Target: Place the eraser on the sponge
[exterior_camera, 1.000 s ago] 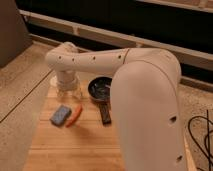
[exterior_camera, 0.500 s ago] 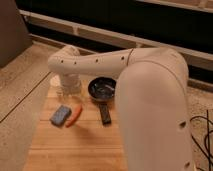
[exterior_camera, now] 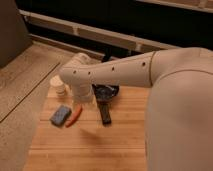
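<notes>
The eraser (exterior_camera: pixel 105 113), a narrow black block, lies on the wooden table (exterior_camera: pixel 90 145) just below a dark bowl. The blue-grey sponge (exterior_camera: pixel 60 115) lies to its left, near the table's left edge, with a thin orange-red stick (exterior_camera: pixel 75 116) between them. My white arm reaches in from the right and bends down at the wrist. The gripper (exterior_camera: pixel 84 99) hangs at the wrist's lower end, above the table between the sponge and the eraser, near the bowl's left side. It touches neither object.
A round dark bowl (exterior_camera: pixel 106 91) sits behind the eraser. A white cup (exterior_camera: pixel 59 86) stands at the table's back left corner. The table's left edge drops to a speckled floor (exterior_camera: pixel 25 85). My bulky arm covers the right side.
The arm's wrist has shifted slightly to the right. The eraser, sponge and stick have not moved.
</notes>
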You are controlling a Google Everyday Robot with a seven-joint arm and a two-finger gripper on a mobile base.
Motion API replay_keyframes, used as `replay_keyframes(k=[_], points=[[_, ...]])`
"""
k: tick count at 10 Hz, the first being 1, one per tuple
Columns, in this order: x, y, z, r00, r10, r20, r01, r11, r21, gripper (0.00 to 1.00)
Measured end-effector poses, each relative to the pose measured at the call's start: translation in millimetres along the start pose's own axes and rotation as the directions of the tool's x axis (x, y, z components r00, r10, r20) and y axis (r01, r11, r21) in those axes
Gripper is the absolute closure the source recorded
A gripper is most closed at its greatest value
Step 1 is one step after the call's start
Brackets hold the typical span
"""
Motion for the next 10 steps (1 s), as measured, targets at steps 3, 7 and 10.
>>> replay_keyframes(k=[3,7,10], points=[[21.1,-43.2,18.9,0.992,0.123,-0.031,-0.123,0.992,-0.01,0.35],[3.3,-104.0,31.6,0.988,0.153,-0.028,-0.152,0.988,0.035,0.35],[-23.0,-118.8,34.9,0.999,0.054,0.003,-0.054,0.998,0.026,0.35]])
